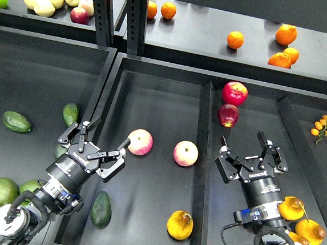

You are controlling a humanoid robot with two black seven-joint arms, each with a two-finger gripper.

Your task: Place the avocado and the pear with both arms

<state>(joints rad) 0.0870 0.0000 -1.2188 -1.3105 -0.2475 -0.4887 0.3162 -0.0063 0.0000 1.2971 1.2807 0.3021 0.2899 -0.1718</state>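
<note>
While both end effectors hang released and empty, the avocado [101,209] lies just below the left end effector [106,141]. The pear [180,225] sits down-left of the right end effector [243,141]; each should descend squarely.

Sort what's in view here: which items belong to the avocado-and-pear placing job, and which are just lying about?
Job items:
- avocado, middle tray, near edge
- pear, same tray
- left gripper, open, empty
- right gripper, open, empty

Bystanders:
- pink-and-yellow apples
- red apples
- oranges, back shelf
- green fruits, left tray
</note>
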